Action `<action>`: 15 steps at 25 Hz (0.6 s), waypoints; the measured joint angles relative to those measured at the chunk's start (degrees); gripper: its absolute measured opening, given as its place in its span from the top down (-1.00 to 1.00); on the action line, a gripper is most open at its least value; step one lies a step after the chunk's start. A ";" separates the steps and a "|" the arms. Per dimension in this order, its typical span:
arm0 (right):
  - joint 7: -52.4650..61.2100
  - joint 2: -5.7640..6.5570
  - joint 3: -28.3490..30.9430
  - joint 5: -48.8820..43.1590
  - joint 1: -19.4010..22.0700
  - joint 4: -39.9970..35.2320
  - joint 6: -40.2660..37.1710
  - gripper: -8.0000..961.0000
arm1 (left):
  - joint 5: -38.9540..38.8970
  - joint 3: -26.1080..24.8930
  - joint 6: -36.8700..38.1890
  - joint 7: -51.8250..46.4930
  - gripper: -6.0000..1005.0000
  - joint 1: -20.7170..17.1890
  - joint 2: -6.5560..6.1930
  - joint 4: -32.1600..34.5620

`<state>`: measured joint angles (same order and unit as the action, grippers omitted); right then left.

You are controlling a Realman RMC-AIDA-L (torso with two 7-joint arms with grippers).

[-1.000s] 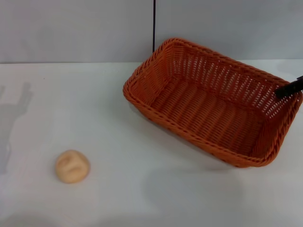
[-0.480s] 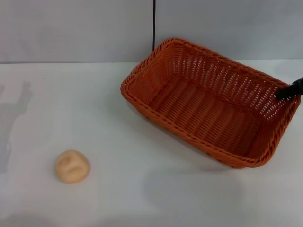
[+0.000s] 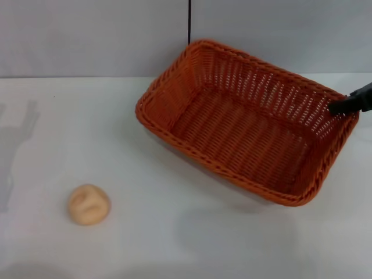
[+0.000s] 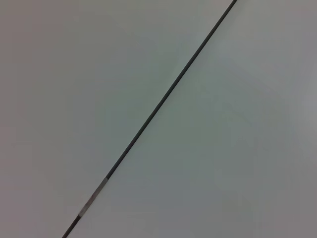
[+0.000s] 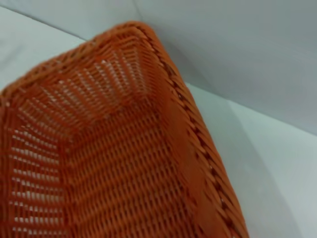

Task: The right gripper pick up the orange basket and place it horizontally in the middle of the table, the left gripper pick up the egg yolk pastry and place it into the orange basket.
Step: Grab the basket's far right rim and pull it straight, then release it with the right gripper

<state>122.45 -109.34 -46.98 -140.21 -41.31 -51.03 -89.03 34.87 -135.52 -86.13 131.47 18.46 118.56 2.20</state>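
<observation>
The orange basket (image 3: pixel 232 133) sits right of centre in the head view, skewed on the white table (image 3: pixel 174 238), with its long axis running from far left to near right. My right gripper (image 3: pixel 344 105) shows only as a black finger at the basket's right rim and holds that rim. The right wrist view looks down into the basket (image 5: pixel 124 148), which is empty. The egg yolk pastry (image 3: pixel 89 204) lies alone at the near left of the table. The left gripper is out of view.
A grey wall with a dark vertical seam (image 3: pixel 189 23) stands behind the table. The left wrist view shows only that wall and its seam (image 4: pixel 163 101). A faint arm shadow (image 3: pixel 14 139) falls on the table's far left.
The basket has shifted left and slightly away with the right gripper's finger on its rim. The pastry has stayed put.
</observation>
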 joint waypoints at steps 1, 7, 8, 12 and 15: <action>-0.54 -0.05 0.01 0.52 0.17 -0.34 -0.41 0.58 | -0.02 0.00 0.00 -0.14 -0.65 0.00 0.00 0.00; -2.71 -0.08 0.04 4.03 1.45 -2.42 -1.90 0.62 | -0.08 -0.04 0.05 -0.59 -0.64 -0.16 0.00 -0.05; -3.19 -0.08 0.06 5.10 1.71 -2.67 -2.14 0.62 | -0.08 -0.06 0.06 -0.60 -0.64 -0.15 0.00 -0.07; -5.18 0.43 0.16 10.05 2.83 -3.04 -3.32 0.62 | -0.08 -0.09 0.08 -0.63 -0.64 -0.08 0.00 -0.09; -6.74 1.11 0.91 13.30 3.29 -2.62 -5.18 0.62 | -0.08 -0.09 0.09 -0.69 -0.64 -0.03 0.00 -0.09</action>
<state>115.72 -108.23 -46.06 -126.91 -38.02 -53.64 -94.20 34.79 -135.62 -86.04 130.78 18.42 118.56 2.11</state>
